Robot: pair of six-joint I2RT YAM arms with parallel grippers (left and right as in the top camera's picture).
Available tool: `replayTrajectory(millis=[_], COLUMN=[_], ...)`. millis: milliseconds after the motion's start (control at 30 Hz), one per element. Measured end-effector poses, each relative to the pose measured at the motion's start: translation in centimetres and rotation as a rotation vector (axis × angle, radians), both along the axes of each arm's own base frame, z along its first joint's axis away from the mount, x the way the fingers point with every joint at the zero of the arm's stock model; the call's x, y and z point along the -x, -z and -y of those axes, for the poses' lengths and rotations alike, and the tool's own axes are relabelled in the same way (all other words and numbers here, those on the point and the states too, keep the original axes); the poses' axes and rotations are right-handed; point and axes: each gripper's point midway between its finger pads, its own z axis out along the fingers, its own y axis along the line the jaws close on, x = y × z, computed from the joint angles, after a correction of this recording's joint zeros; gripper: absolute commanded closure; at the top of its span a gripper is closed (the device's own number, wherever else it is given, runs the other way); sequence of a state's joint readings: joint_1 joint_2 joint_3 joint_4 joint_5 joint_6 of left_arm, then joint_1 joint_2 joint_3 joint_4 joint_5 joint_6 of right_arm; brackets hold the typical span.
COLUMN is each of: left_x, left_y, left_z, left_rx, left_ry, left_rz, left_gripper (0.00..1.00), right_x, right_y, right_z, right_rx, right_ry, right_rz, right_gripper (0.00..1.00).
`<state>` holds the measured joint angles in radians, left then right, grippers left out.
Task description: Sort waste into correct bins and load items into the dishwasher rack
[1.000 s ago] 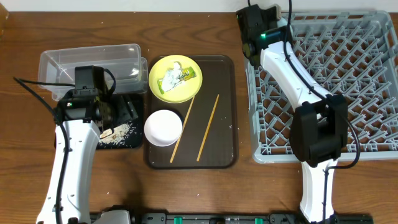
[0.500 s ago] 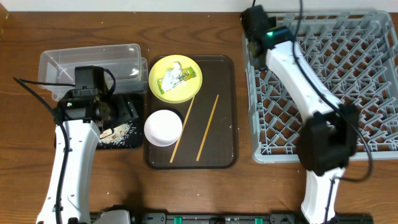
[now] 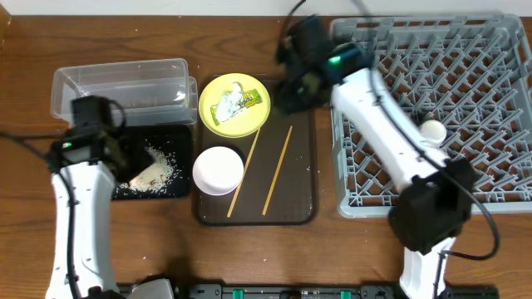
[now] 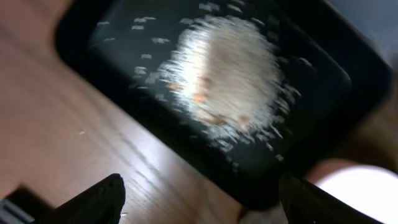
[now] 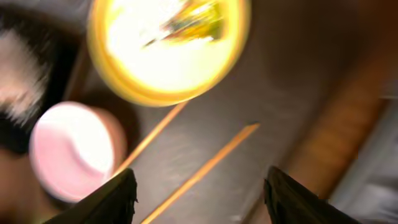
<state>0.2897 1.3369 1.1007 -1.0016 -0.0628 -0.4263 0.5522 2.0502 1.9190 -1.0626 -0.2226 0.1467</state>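
Gaping wide, left pincer (image 4: 199, 193) by the whitish rice heap (image 4: 227, 78) in the shallow black tray (image 4: 124, 74); right pincer (image 5: 200, 180) wide, empty, just right of the round yellow plate (image 5: 106, 68) holding the crumpled green-and-white wrapper (image 5: 186, 18).

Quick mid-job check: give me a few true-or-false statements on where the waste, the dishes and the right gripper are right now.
1. The snack wrapper lies on the yellow plate. True.
2. The rice heap sits in the clear tub. False: it lies in the black tray.
3. Both chopsticks are loaded in the dishwasher rack. False: they lie on the brown serving tray.
4. The right gripper is open and holds nothing. True.
5. The white bowl sits on the brown serving tray. True.
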Motion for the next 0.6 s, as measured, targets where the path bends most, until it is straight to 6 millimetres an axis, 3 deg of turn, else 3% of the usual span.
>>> replayTrajectory(millis=[167,367,467,567,600], left_x=[1.0,1.1,1.1,1.1,1.1], left_y=[0.0,0.0,0.0,0.0,0.0], left_z=[-2.2,-2.2,-2.2,-2.2,-2.2], left_rx=[0.005,0.014,0.014,0.015,0.015], left_ry=[-0.126,-0.141,-0.141,-0.141,-0.141], left_rz=[0.005,0.007,0.006,0.006,0.006], left_gripper=[0.18,0.18,0.18,0.18,0.18], right_x=[3.9,7.2,8.2,9.1,9.4], right_y=[2.4,7.2,9.7,11.6,12.0], right_z=[-4.8,-7.5,-8.1,-8.4,-8.5], right_rx=[0.005,0.079,0.116,0.147,0.154], right_ry=[-0.132,-0.181,-0.189,-0.197,-0.199], right_rz=[-0.067,-0.163,-0.205,-0.238,-0.246], right_gripper=[0.43,0.49,0.63,0.96,0.99])
